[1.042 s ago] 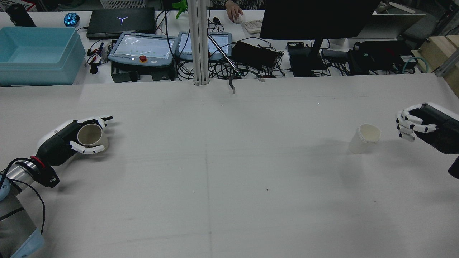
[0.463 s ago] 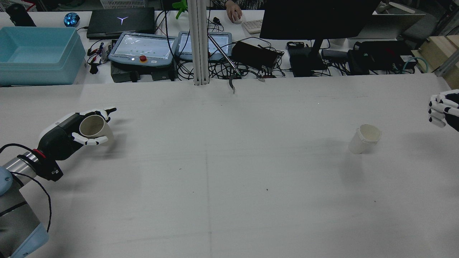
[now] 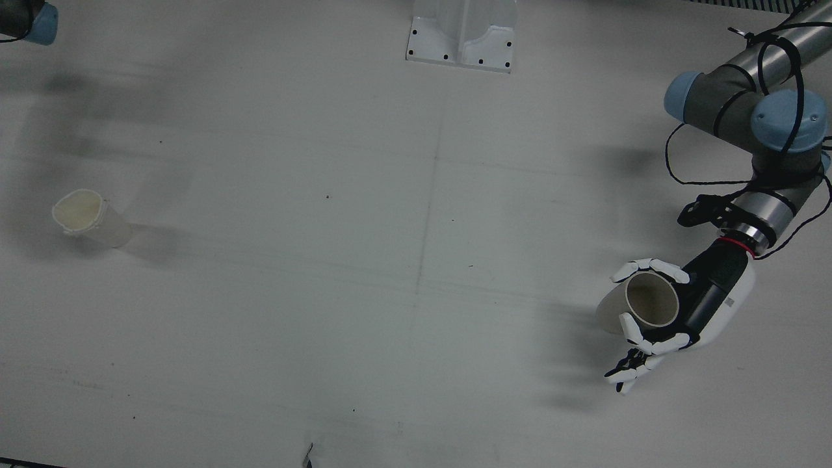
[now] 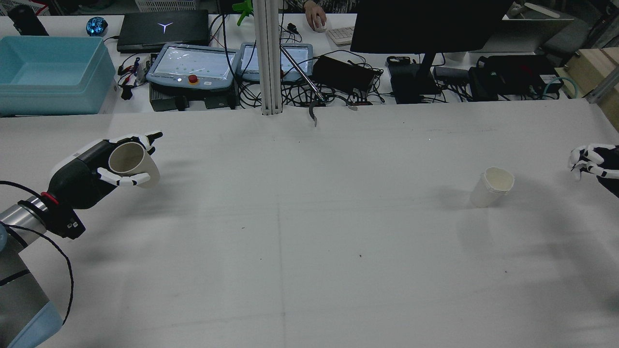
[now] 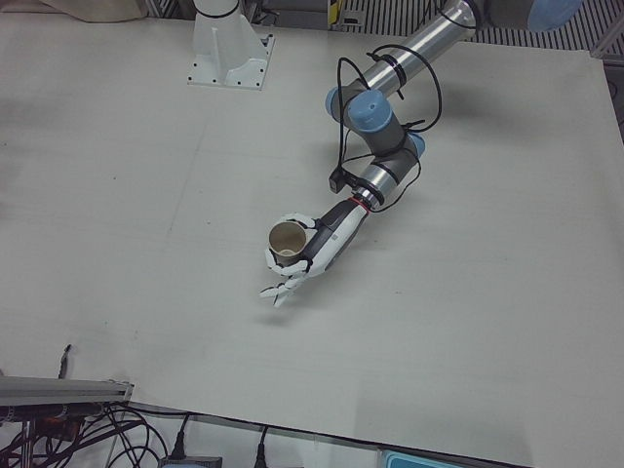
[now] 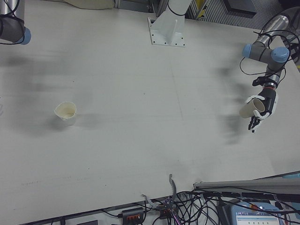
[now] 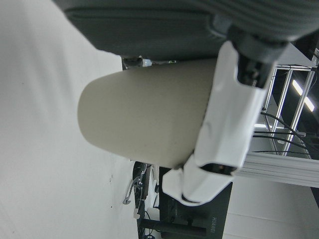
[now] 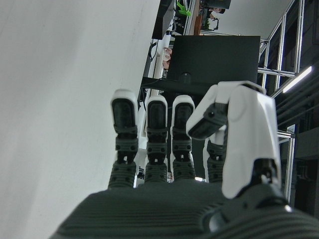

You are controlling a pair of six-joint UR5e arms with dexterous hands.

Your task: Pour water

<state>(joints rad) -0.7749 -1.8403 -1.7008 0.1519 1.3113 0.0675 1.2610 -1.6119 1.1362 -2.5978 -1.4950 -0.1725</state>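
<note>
Gripping a beige cylindrical paper cup [image 4: 131, 164] near the desk's [image 4: 309, 232] left edge, the left robot hand [image 4: 94, 169] holds it about upright. The crumpled white cup [image 4: 492, 186] stands far across, nearer the empty, spread-fingered right robot hand [image 4: 592, 162].

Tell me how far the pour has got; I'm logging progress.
Done: the left hand has gripped the tan cup and holds it above the table. In hand: carrying it, about upright. Left: crossing to the white cup, which stands far off, and pouring. The right hand holds nothing.
</note>
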